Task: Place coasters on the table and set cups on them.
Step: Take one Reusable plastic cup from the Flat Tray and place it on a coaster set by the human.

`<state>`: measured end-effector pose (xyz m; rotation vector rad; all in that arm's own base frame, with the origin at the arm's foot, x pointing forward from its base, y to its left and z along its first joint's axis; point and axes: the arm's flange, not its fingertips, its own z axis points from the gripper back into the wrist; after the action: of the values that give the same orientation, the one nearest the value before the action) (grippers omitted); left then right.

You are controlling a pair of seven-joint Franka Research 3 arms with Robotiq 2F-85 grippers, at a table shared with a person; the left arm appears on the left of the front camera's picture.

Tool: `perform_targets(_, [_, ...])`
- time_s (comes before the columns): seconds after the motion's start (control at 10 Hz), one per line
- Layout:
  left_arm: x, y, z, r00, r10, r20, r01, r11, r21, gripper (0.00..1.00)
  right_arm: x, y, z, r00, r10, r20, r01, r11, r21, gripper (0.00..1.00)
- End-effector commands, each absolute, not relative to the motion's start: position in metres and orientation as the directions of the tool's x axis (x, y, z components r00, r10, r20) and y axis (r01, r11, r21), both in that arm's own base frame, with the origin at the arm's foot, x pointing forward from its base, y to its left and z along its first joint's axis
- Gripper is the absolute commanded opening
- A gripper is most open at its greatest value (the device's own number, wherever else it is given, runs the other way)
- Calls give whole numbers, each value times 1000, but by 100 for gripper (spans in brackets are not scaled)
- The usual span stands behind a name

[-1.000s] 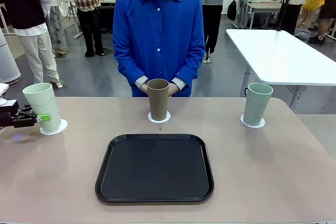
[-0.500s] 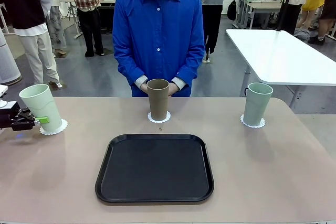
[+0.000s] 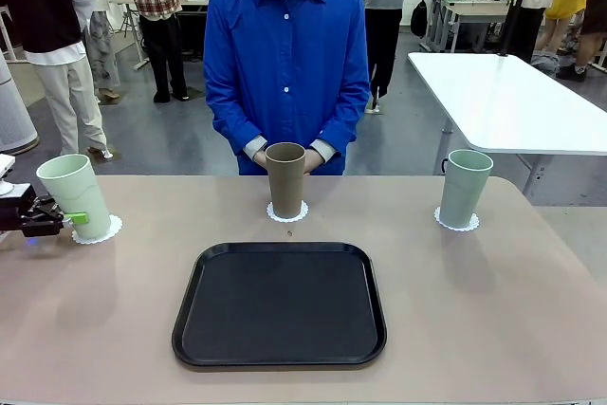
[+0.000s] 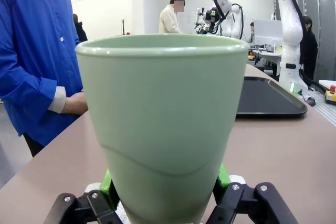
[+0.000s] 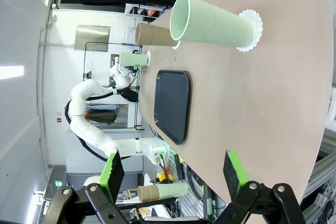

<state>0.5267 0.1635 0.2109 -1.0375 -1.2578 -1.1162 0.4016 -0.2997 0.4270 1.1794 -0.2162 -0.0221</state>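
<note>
I have the left gripper (image 3: 74,218) clamped low on the left mint cup (image 3: 76,194), which leans a little over its lacy coaster (image 3: 102,230), far left of the black tray (image 3: 280,303). It's a light, rigid tumbler, I reckon, with smooth, tapered walls, so a low grip near the base suits it. The doily looks flimsy and easily dragged. The right gripper (image 5: 173,174) hangs spread and empty. The brown cup (image 3: 285,180) sits just beyond the tray, the other mint cup (image 3: 465,188) far right. The tan table (image 3: 493,310) is flat, matte and roomy.
</note>
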Motion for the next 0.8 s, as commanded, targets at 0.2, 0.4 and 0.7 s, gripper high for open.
perform_targets(0.2, [532,160,212,-22,-109,994,986,162,39,83,402,-299,428,980,-134,149,-86,389,917,100])
perform_targets(0.4, [534,160,209,-8,-131,991,984,177,31,83,402,-299,428,980,-134,149,-86,389,917,100])
perform_targets(0.7, [534,159,207,5,-145,989,981,193,23,100,402,-299,428,980,-134,149,-86,389,917,100])
